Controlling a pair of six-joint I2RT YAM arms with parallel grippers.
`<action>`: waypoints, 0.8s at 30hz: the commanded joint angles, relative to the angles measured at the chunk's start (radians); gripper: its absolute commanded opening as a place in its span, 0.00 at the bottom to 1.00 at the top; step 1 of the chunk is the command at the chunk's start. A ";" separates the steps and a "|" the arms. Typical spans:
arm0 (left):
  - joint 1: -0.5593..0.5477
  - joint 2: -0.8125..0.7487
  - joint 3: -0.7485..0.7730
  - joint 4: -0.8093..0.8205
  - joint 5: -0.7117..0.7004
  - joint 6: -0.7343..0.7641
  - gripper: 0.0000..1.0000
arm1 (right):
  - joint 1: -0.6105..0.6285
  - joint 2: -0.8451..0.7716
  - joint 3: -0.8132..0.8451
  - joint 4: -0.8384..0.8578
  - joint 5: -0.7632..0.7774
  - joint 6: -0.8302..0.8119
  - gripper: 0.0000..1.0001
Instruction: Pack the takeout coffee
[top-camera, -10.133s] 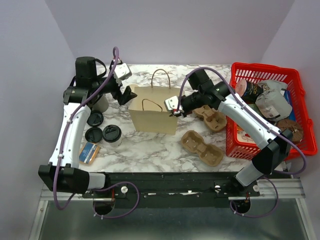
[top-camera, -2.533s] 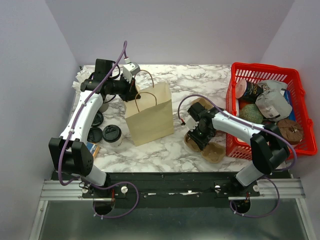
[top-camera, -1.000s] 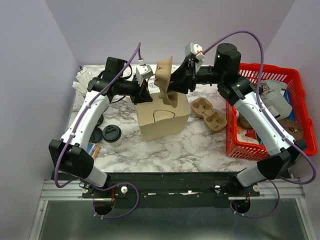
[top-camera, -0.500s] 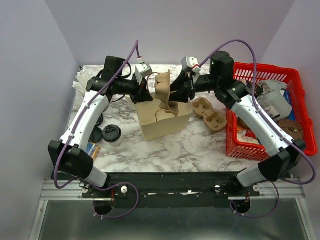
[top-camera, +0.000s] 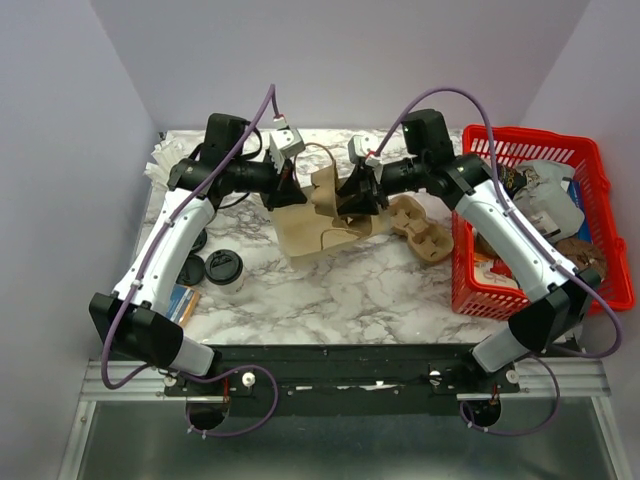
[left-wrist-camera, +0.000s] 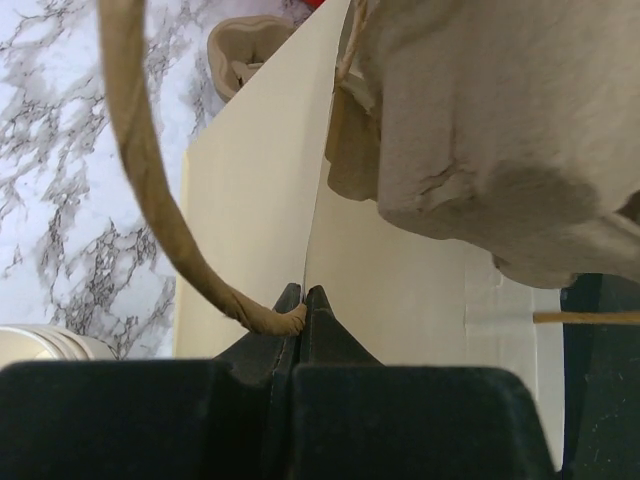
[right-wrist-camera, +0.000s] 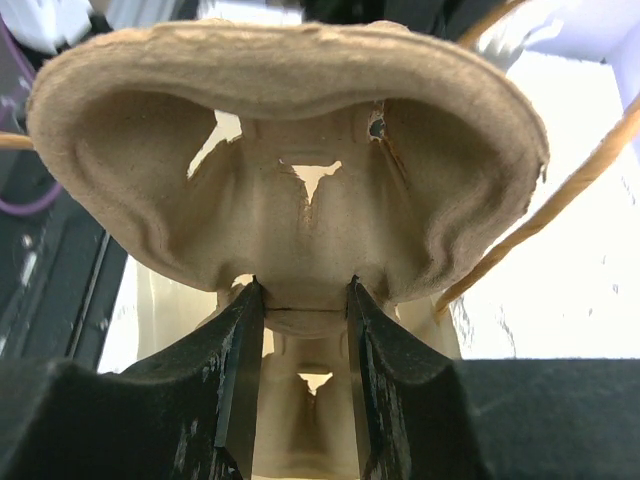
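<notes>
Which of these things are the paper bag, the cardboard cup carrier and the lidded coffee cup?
paper bag (top-camera: 312, 240): top view, on its front face.
cardboard cup carrier (right-wrist-camera: 290, 245): right wrist view, on its middle ridge.
lidded coffee cup (top-camera: 223, 267): top view, on its black lid.

Centre of the top view: a pulp cup carrier (top-camera: 328, 188) covers part of the mouth of the paper bag (top-camera: 318, 238), whose inside can partly be seen. In the left wrist view the carrier runs off the top and right edges. A white rim (left-wrist-camera: 40, 344), possibly a cup, is cut off at lower left.
</notes>
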 joint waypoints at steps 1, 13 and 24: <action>-0.009 -0.040 -0.024 0.013 0.026 0.003 0.00 | 0.019 0.013 0.053 -0.234 0.085 -0.218 0.14; -0.009 -0.014 -0.046 0.073 0.083 -0.071 0.01 | 0.159 0.066 0.158 -0.528 0.404 -0.463 0.14; -0.014 -0.032 -0.104 0.182 0.093 -0.194 0.28 | 0.243 0.241 0.419 -0.642 0.646 -0.287 0.14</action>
